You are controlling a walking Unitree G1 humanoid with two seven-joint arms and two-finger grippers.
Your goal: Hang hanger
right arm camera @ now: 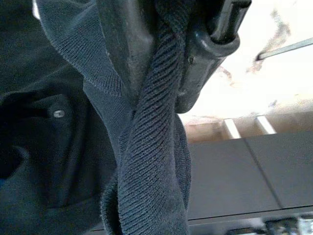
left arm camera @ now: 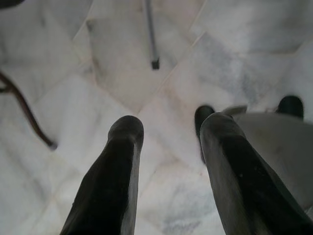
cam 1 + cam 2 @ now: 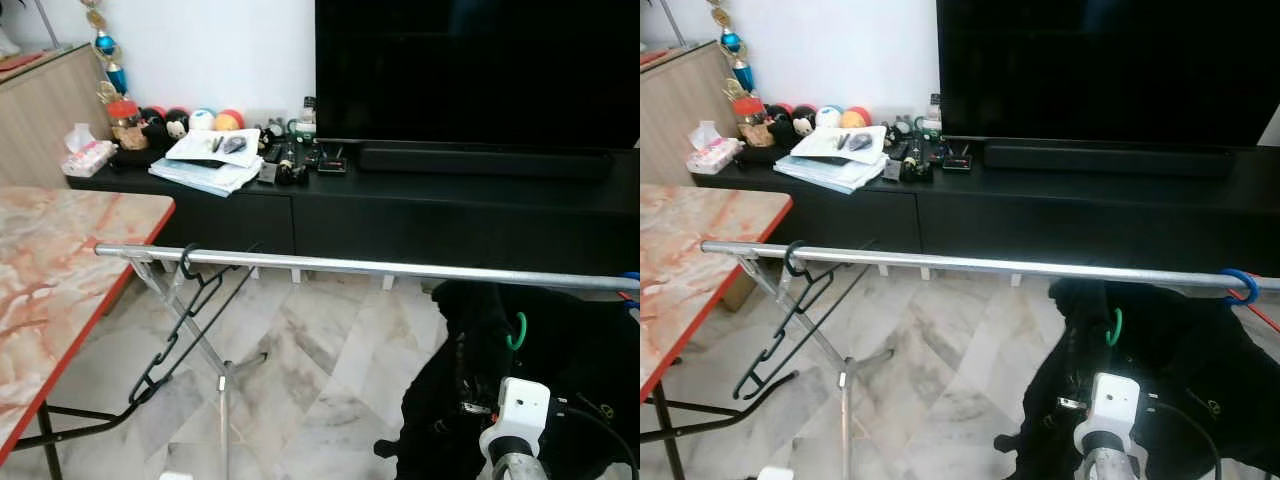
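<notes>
While the right gripper [image 1: 166,54] clenched the dark knitted garment [image 3: 560,370] with its green hanger hook [image 3: 517,332] just below the silver rail [image 3: 400,268] near its right end, the open-fingered left gripper [image 2: 168,171] hung idle, so lifting that hook over the rail seemingly remained.

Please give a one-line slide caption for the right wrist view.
Right claw shut on a dark ribbed shirt collar, in front of the black TV cabinet.

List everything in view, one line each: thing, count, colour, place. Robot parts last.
Rail: one, silver, across the room on a folding stand.
Empty hanger: one, black, hooked on the rail's left end.
Garment: one, black, below the rail's right part, with a green hook above it.
Table: one, marbled pink with red edge, left.
Cabinet: one, black, against the wall.
Television: one, black, on the cabinet.
Papers: a stack, white, on the cabinet's left.
Left pincer: open, over the floor.
Right pincer: shut on garment.
</notes>
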